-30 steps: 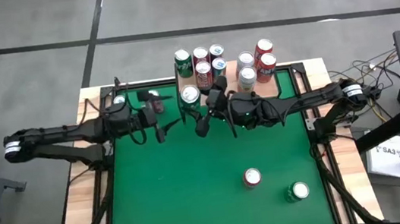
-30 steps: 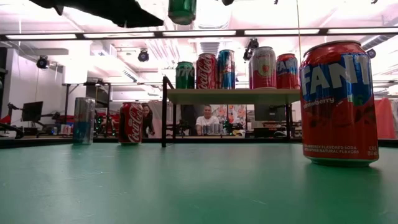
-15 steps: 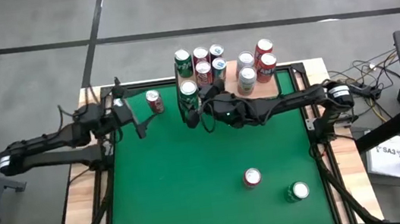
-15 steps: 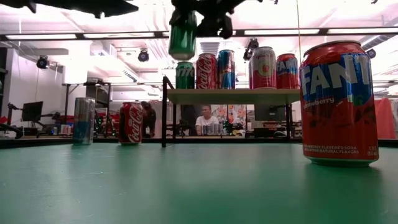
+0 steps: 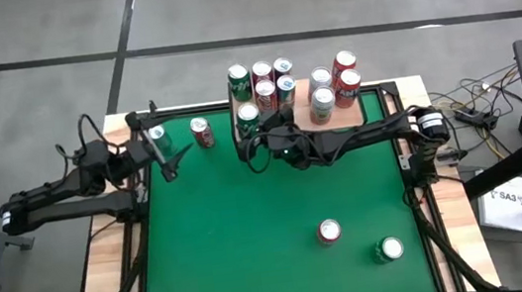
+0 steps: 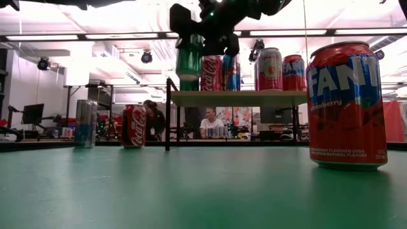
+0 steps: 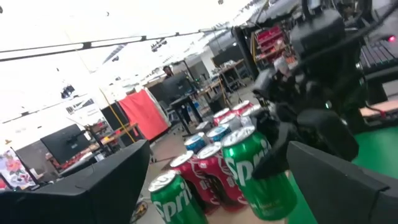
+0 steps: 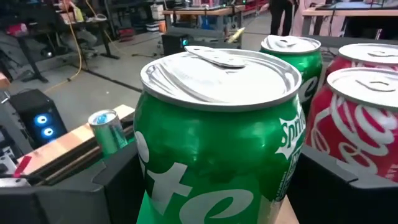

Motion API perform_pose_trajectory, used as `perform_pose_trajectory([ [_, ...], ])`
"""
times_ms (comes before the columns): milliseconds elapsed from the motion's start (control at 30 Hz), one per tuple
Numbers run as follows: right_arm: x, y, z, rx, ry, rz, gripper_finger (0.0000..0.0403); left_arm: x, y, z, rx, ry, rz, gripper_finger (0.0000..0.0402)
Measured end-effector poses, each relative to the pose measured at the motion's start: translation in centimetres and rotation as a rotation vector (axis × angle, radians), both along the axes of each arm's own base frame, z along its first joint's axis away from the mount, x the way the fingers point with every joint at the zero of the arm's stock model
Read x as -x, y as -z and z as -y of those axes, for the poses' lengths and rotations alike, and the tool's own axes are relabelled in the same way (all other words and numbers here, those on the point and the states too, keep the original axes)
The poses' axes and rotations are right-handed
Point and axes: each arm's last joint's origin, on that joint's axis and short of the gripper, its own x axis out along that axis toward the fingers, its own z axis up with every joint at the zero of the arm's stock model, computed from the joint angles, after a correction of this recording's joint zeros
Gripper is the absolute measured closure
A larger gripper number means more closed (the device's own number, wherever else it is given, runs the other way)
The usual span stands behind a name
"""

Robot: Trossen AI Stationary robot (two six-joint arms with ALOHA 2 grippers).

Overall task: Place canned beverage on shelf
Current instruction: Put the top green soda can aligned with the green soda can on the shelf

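Note:
My right gripper (image 5: 251, 127) is shut on a green Sprite can (image 8: 217, 143) and holds it upright at the left end of the shelf (image 6: 254, 98). In the low view the can (image 6: 189, 60) hangs a little above the light wooden board. Several cans stand on that board: green, red and blue ones (image 5: 273, 80). My left gripper (image 5: 168, 155) is open with nothing in it. It is drawn back near the table's far left corner and looks toward the shelf. My right gripper pinches the can's side wall (image 8: 152, 180) between its two fingers (image 8: 118, 186), one on each opposite side, below the rim. The fingers lie about level and come from the table's near right. The can is upright and lifted clear, its base above the shelf board.
A red cola can (image 5: 201, 131) and a slim silver-blue can (image 5: 155, 134) stand on the green felt left of the shelf. A red Fanta can (image 5: 328, 230) and a green can (image 5: 389, 248) stand near the front right. People sit in the room beyond the table (image 6: 211, 121).
My right gripper has come down with the green can, from high above the shelf to just over its left end, and has rolled somewhat; the can stays upright. My left gripper has drawn back from the table's middle toward the left edge, staying open.

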Motion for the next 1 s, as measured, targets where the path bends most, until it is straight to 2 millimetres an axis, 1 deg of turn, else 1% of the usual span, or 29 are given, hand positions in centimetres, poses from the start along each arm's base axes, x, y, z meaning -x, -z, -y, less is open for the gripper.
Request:
perform_pose_trajectory([
  [133,-0.3,0.5,0.1,0.000,0.005,-0.006,0.0111,0.1,-0.1,0.0,0.004,0.001,0.012,0.0039],
  [400,-0.3,0.9,0.3,0.019,0.046,-0.036,0.0111,0.1,0.0,0.0,0.007,0.002,0.008,0.0039],
  [600,-0.8,2.0,0.4,0.022,0.061,-0.061,0.0111,0.0,0.0,0.0,0.007,0.002,0.008,0.0039],
  [1000,-1.0,2.3,1.0,0.020,0.085,-0.049,0.0111,-0.1,0.0,0.0,0.002,0.002,-0.001,0.0039],
])
